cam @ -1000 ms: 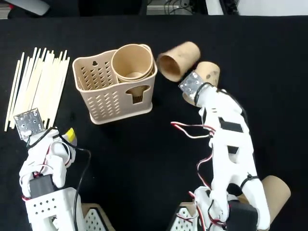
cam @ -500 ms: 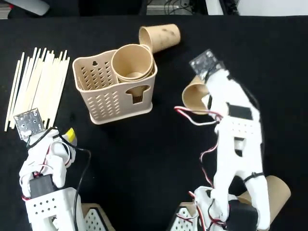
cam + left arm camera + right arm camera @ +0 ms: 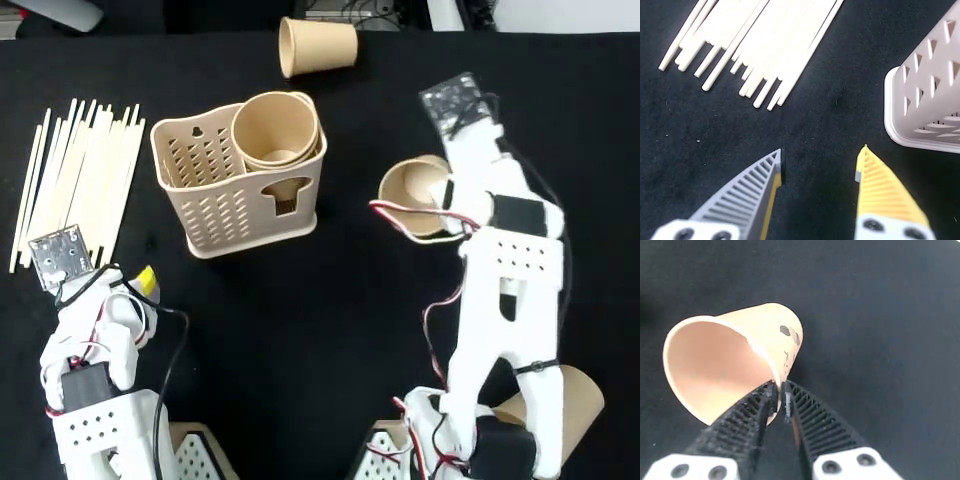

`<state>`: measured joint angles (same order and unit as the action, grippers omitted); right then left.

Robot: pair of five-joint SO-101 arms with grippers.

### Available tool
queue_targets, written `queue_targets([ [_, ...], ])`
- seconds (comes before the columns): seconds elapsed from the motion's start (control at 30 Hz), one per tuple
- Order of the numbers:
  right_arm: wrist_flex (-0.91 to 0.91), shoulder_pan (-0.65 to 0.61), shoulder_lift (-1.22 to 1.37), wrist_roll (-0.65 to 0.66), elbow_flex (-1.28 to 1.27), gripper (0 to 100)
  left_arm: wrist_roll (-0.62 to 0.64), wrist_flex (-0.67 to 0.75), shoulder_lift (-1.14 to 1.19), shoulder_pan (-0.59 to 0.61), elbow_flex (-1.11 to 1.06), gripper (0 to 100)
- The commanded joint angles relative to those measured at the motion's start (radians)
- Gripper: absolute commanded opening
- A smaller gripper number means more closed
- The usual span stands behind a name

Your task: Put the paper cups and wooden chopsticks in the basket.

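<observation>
No text can be read; dark marks (image 3: 789, 334) on the paper cup (image 3: 725, 360) may be print.

Thin matt paper, smooth: cup (image 3: 725, 365). Bare pale wood, unvarnished: chopsticks (image 3: 75, 170). Matt moulded plastic, slotted: basket (image 3: 215, 215). Black matt cloth, faintly linty: table cover (image 3: 300, 330). Ribbed matt plastic: fingers (image 3: 885, 190) of left gripper (image 3: 822, 150) and right gripper (image 3: 780, 386).

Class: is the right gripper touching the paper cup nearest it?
Touching. In the right wrist view the right gripper pinches the rim of the paper cup.
</observation>
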<state>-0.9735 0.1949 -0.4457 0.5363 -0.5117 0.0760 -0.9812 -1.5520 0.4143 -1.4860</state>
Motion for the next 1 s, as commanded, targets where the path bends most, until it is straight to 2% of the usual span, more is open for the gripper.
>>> queue_targets([
  [0.0, -0.006, 0.038, -0.042, -0.028, 0.070, 1.2, 0.000, 0.020, -0.009, -0.012, 0.008, 24],
  [0.2, -0.114, 0.031, -0.084, -0.075, 0.170, 1.2, 0.000, 0.020, -0.009, -0.012, 0.007, 24],
  [0.43, -0.341, -0.058, -0.193, -0.133, 0.403, 1.2, 0.000, 0.020, -0.009, -0.012, 0.007, 24],
  [0.67, -0.532, -0.238, -0.219, -0.230, 0.656, 1.2, 0.000, 0.020, -0.009, -0.012, 0.007, 24],
  [0.97, -0.612, -0.483, -0.217, -0.382, 0.914, 1.2, 0.000, 0.020, -0.009, -0.012, 0.005, 24],
])
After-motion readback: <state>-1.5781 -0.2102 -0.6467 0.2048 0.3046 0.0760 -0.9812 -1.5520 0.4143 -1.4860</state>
